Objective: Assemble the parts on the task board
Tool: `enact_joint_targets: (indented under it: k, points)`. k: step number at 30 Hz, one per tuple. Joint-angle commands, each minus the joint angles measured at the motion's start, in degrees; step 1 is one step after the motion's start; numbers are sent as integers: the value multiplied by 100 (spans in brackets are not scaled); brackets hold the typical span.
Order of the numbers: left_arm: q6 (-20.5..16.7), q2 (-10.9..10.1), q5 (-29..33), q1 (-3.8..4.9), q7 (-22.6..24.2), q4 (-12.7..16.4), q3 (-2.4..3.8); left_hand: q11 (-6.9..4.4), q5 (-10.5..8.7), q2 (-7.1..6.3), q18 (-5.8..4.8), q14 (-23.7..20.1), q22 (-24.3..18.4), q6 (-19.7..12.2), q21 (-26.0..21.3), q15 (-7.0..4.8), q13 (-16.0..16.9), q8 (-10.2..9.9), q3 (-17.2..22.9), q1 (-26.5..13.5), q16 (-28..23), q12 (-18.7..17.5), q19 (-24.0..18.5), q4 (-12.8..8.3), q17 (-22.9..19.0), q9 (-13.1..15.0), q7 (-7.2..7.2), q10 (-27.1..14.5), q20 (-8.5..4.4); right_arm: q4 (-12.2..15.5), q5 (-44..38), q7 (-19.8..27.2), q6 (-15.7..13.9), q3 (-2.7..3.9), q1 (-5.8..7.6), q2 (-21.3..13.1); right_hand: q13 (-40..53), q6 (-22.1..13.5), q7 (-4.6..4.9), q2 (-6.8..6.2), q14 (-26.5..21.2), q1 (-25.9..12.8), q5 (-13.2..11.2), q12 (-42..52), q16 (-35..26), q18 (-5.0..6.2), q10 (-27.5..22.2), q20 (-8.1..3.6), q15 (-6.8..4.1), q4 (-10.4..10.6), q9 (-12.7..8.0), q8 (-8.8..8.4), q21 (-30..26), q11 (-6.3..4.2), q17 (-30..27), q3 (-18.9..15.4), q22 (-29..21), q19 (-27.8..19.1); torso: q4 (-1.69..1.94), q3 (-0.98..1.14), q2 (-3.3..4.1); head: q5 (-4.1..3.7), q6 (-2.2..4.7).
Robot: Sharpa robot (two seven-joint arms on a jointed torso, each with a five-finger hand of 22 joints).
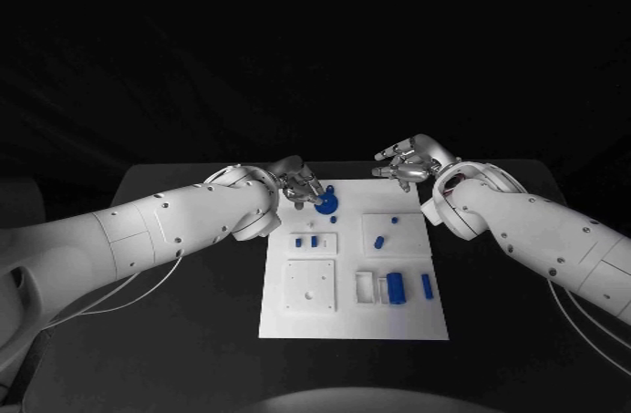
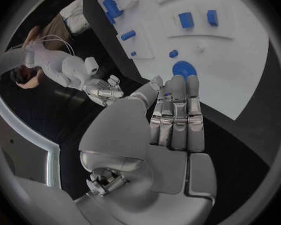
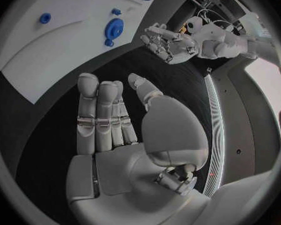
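While my left hand hovers open just over the blue disc at the board's far end, my right hand, also open, hangs farther off.

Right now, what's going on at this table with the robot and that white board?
The robot is set to assemble small blue parts on the white task board. Its left robot hand hovers by the round blue disc at the board's far end, apparently holding nothing. The right robot hand is open, over the black table beyond the board's far corner. Other blue parts sit lower on the board.
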Motion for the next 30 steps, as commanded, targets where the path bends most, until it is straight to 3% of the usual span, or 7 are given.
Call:
enact_joint_targets:
  k: [1, 4, 6, 8, 13, 21, 30]
  points:
    - [-48, 140, -1039, 10, 641, -153, -17, -9, -6, -120, 25, 97, -214, 75, -230, -4, -5, -6, -249, 15, -97, -22, 172, 88, -133, -464, -70, -79, 10, -9, 113, 203, -110, 2, -3, 25, -606, 19, 10, -42, 21, -57, 33, -576, -133, 62, 94, -21, 15, 6, -4, -22, -451, 14, -91, 91, -177, 216, -23, 5, 10, 5, 45]
    - [-105, 276, -1462, 9, 753, -322, -65, 18, -4, -161, 32, 180, -276, 116, -301, -2, -6, -1, -345, 46, -96, -23, 289, 107, -170, -613, -38, -117, -9, -19, 145, 256, -141, 2, -3, 45, -1803, 56, 26, -55, 24, -81, -3, -1604, -365, 87, 567, 24, 65, -9, -5, -9, -1063, 66, -354, 235, -580, 218, -19, 3, 10, -9, 56]
    - [-128, 367, -1721, 6, 830, -423, -114, 27, 3, -180, 33, 210, -299, 112, -341, -5, -8, -3, -383, 66, -97, -24, 339, 120, -188, -693, -76, -170, -14, -25, 174, 299, -165, 2, -2, 59, -2085, 75, 37, -59, 12, -99, 27, -1924, -363, 91, 393, 23, 75, -3, -4, -21, -1075, 120, -368, 249, -619, 228, -19, 4, 11, -14, 55]
    - [-137, 442, -1949, 1, 899, -490, -172, 53, 33, -197, 45, 242, -288, 123, -348, 2, -7, -1, -386, 110, -72, -24, 388, 103, -188, -744, -66, -265, -15, -30, 200, 334, -190, 2, -2, 69, -2897, 99, 43, -70, -8, -124, 21, -2548, -330, 144, 722, 67, 106, -17, -5, -18, -1084, 166, -396, 318, -701, 239, -22, 7, 17, -13, 58]
    - [-177, 581, -2447, -27, 965, -579, -306, 86, 55, -233, 81, 354, -135, 141, -290, -16, -9, -1, -384, 173, 130, -30, 520, 82, -134, -855, -91, -492, -31, -32, 243, 384, -233, 3, 3, 74, -3585, 152, 62, -94, -13, -213, 26, -2864, -289, 220, 580, 131, 172, -16, -6, -25, -1025, 290, -444, 516, -760, 231, -30, 6, 37, -33, 77]
    - [-105, 743, -3053, -91, 875, -769, -457, 126, 114, -314, 154, 666, 311, 1, -62, -69, -14, -10, -354, 261, 454, -30, 709, 114, -113, -904, -80, -845, -67, -14, 261, 402, -267, 3, 25, 77, -3565, 135, 71, -106, -16, -221, 34, -2885, -282, 218, 535, 127, 174, -5, -4, -21, -1013, 300, -459, 508, -782, 232, -71, 17, 84, -27, 112]
    - [-56, 809, -3276, -130, 777, -858, -514, 92, 122, -320, 154, 673, 402, -60, -30, -90, -14, -8, -348, 299, 609, -27, 741, 208, -130, -909, -70, -711, -80, 3, 263, 393, -263, 3, 46, 74, -3566, 121, 75, -114, -16, -221, 41, -2883, -279, 221, 517, 130, 178, 9, -2, -18, -1006, 306, -473, 498, -804, 233, -94, 21, 100, -29, 118]
